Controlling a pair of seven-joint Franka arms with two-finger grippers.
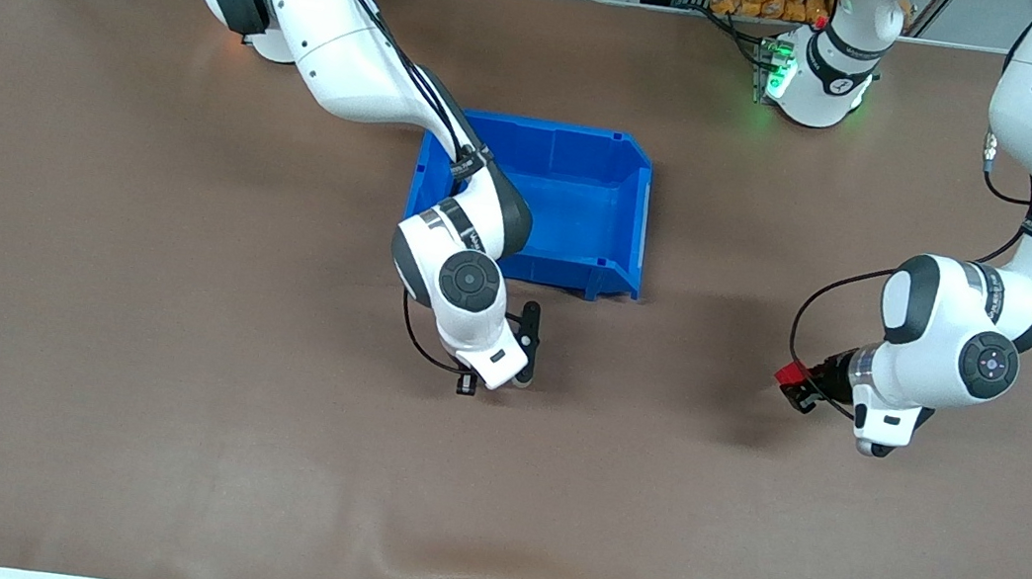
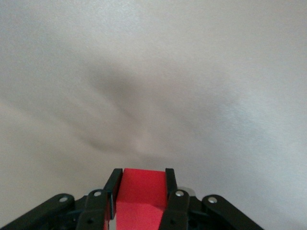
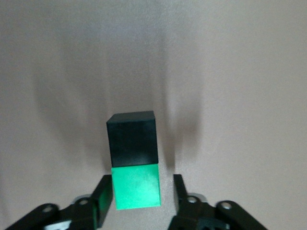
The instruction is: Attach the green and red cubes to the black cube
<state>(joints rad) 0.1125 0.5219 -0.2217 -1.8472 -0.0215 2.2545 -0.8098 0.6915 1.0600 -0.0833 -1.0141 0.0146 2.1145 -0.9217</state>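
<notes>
The green cube (image 3: 136, 187) and the black cube (image 3: 132, 138) rest on the table, joined face to face. My right gripper (image 3: 140, 184) straddles the green cube, open: one finger lies close to it and a gap shows at the other. In the front view this gripper (image 1: 524, 345) is low over the table just in front of the blue bin, and its hand hides both cubes. My left gripper (image 2: 143, 175) is shut on the red cube (image 2: 142, 189). It hovers over bare table toward the left arm's end, where the red cube (image 1: 791, 373) shows at its tip.
A blue plastic bin (image 1: 642, 216) stands mid-table, farther from the front camera than the right gripper, and the right arm reaches over one of its corners. Brown table surface stretches around both grippers.
</notes>
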